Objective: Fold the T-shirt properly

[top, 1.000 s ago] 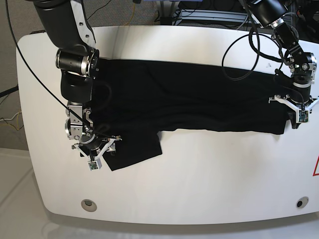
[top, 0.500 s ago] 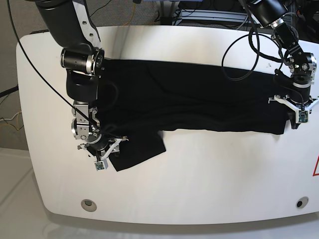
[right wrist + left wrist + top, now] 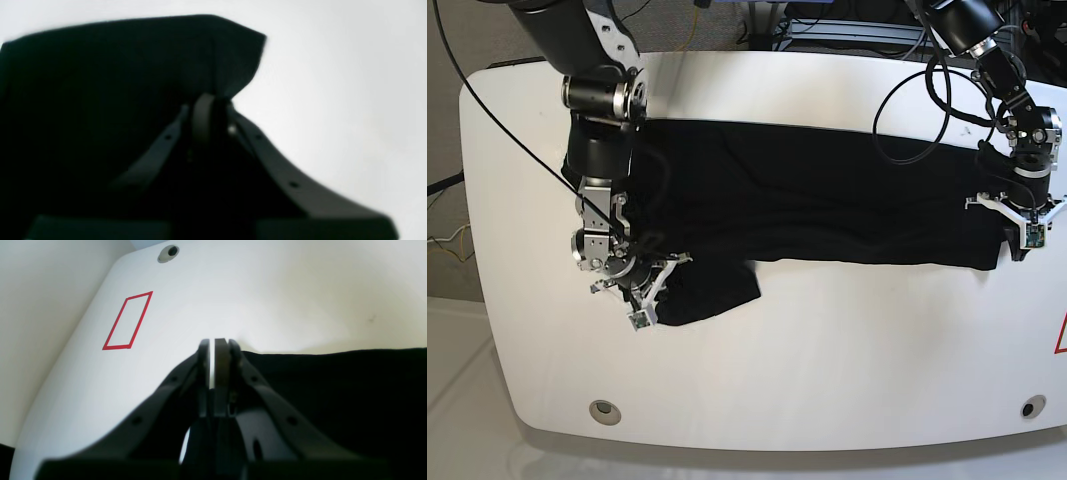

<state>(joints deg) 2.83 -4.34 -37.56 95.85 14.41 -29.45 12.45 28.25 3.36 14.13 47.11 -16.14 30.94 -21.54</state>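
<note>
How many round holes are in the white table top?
2 are visible: one round hole near the front edge by the right arm, another round hole at the opposite front corner. The black cloth T-shirt may hide more.

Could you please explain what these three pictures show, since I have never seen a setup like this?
A two-armed robot works at a white table. One picture looks down from above; the other two come from cameras on each wrist. A black T-shirt lies spread on the table. The right gripper, on the overhead picture's left, is closing on the T-shirt's sleeve corner. The left gripper is shut above the shirt's opposite end, holding nothing. A red rectangle is marked on the table.
</note>
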